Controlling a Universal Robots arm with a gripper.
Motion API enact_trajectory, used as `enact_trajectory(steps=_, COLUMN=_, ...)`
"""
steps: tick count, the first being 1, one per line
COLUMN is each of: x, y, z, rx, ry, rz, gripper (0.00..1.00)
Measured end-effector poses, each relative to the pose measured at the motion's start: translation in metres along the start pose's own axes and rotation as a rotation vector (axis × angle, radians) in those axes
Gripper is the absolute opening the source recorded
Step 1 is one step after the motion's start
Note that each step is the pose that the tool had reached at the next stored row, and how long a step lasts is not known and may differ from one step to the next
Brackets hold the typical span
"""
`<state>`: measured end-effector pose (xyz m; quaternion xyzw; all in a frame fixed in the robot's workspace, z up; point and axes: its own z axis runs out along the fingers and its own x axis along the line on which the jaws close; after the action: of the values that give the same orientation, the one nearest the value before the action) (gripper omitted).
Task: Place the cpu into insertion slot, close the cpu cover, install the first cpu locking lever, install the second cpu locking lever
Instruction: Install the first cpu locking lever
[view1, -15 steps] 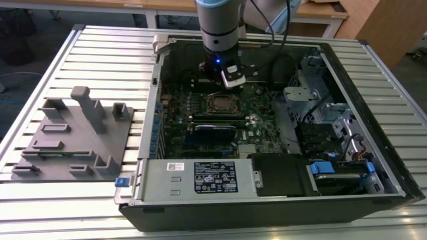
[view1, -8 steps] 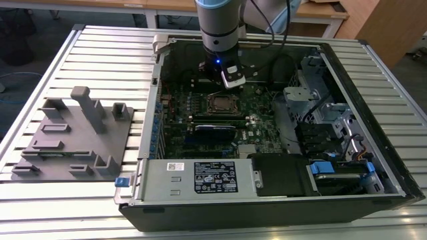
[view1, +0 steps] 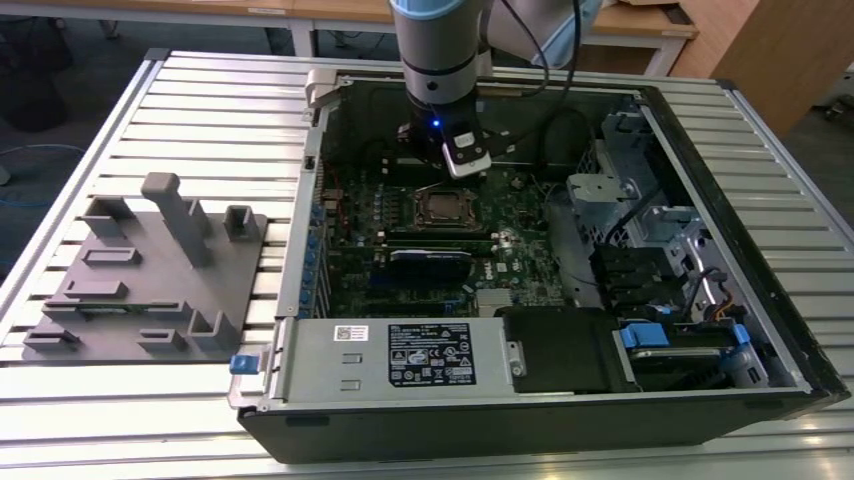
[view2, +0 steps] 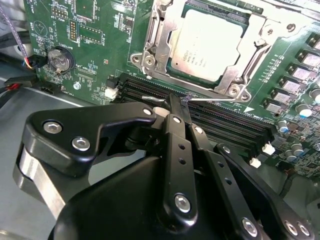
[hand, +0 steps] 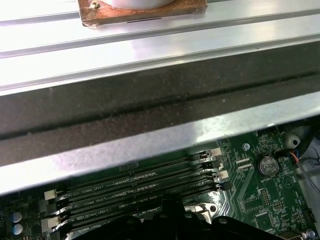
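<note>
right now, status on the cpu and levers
Black gripper shut, tips at thin silver wire locking lever. Silver-grey square cpu seated, shiny metal cover frame down. Nothing blocking.

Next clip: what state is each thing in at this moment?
cpu: seated in the insertion slot, top facing up.
cpu cover: closed down over the cpu.
locking lever: partly raised beside the slot; not latched.
gripper: shut, tips at the locking lever.
computer case: lying on its side, open.
</note>
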<state>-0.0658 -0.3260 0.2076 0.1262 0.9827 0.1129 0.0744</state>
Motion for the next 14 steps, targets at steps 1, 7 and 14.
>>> enact_trajectory(steps=1, x=-0.0001, y=-0.0002, z=0.0000, rx=-0.0013, ry=0.0003, rz=0.000, gripper=0.10)
enact_trajectory(steps=7, x=-0.0005, y=-0.0012, z=-0.0002, rx=-0.0069, ry=0.0016, rz=0.001, gripper=0.10)
enact_trajectory(steps=14, x=-0.0002, y=-0.0022, z=0.0029, rx=-0.0069, ry=0.0017, rz=0.001, gripper=0.10)
